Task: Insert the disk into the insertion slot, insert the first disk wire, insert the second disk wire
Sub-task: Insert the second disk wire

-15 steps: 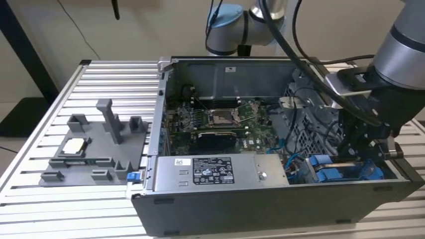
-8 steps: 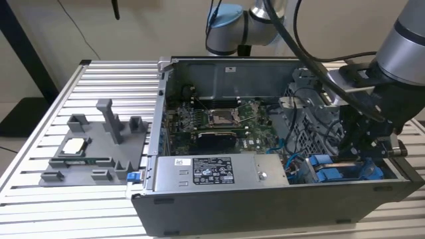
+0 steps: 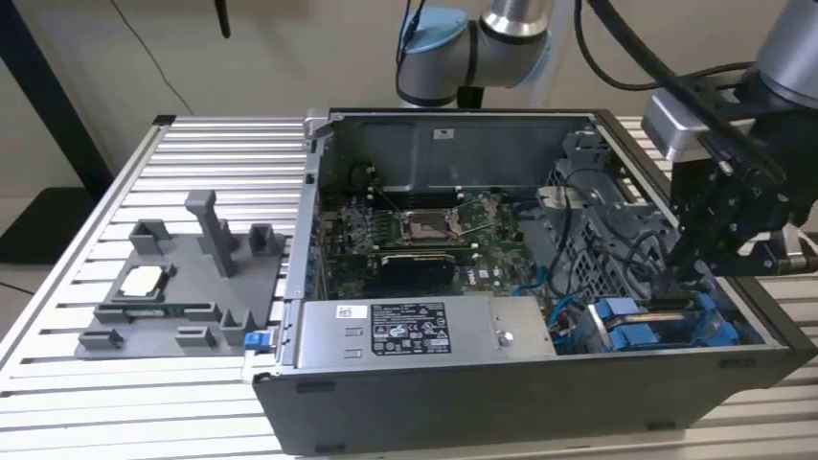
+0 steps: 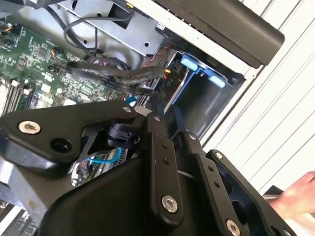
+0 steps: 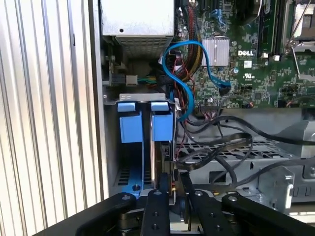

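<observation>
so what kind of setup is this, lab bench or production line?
Most likely a robotics lab test bench, not a line: an open computer case lies on a slatted aluminium table, beside a grey fixture tray, and the arm's tool reaches into the blue-railed drive bay.

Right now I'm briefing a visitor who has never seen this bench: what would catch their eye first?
Probably the open computer case on the slatted table, its green motherboard bare. Next, the black gripper reaching into the case at the exterior view's right, just above the bright blue insertion slot. In the first wrist view a blue cable loops beside that slot's blue tabs.
</observation>
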You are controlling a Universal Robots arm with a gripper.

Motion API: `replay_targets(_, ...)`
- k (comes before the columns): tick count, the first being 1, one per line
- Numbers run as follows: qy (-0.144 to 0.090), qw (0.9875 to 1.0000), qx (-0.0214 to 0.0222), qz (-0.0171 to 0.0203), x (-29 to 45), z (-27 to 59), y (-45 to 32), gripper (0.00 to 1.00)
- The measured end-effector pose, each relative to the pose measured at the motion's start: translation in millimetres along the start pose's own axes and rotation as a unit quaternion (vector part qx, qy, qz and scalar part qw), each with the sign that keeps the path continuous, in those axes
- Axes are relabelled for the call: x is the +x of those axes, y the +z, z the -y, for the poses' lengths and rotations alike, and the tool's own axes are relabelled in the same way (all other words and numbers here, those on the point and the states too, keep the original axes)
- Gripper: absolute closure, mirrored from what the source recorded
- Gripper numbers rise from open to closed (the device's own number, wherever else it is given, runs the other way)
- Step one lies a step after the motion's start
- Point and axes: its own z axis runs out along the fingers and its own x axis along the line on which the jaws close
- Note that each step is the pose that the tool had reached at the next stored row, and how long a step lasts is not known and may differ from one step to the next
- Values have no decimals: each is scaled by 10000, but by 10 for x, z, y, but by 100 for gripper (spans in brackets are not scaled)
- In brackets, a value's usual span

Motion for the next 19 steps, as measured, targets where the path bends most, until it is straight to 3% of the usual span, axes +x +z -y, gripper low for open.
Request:
replay_targets(4,0,10000,-1,-2,-7,9,-83,76)
replay_targets(12,0,10000,-19,-13,-26,35,-334,76)
replay_targets(19,0,10000,-19,-13,-27,36,-341,76)
